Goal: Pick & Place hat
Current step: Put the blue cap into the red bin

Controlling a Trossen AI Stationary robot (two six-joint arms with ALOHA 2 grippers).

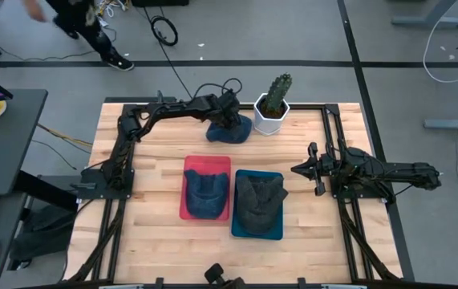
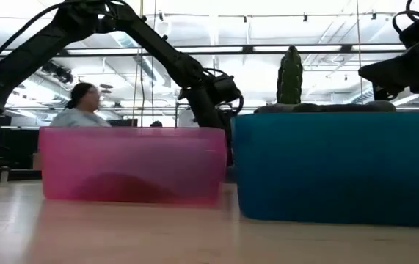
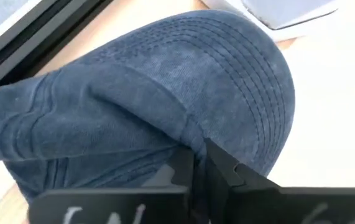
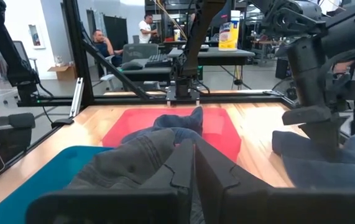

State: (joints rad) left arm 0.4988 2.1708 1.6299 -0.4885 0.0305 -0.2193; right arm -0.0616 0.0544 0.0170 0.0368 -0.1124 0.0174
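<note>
A blue denim hat (image 1: 233, 133) lies on the table near the far edge, beside a white pot with a cactus (image 1: 271, 112). My left gripper (image 1: 229, 120) stands over it, pointing down, shut on its cloth. It fills the left wrist view, where the hat (image 3: 165, 81) shows its stitched brim. A second blue hat (image 1: 206, 193) rests in the red bin (image 1: 187, 210). A dark grey hat (image 1: 259, 199) rests in the blue bin (image 1: 238, 229). My right gripper (image 1: 297, 169) hovers shut, holding nothing, above the table's right side. My left gripper (image 3: 196, 165) pinches a raised fold of the hat's crown (image 3: 180, 134), next to the stitched brim (image 3: 252, 93), between its two fingers. It comes from above, pointing down. In the right wrist view the hat (image 4: 351, 155) still lies on the table under the gripper.
The cactus pot stands right next to the held hat. The red bin and blue bin sit side by side in the table's middle. Bare wood lies along the near edge and left side. A person (image 2: 81, 106) sits beyond the table.
</note>
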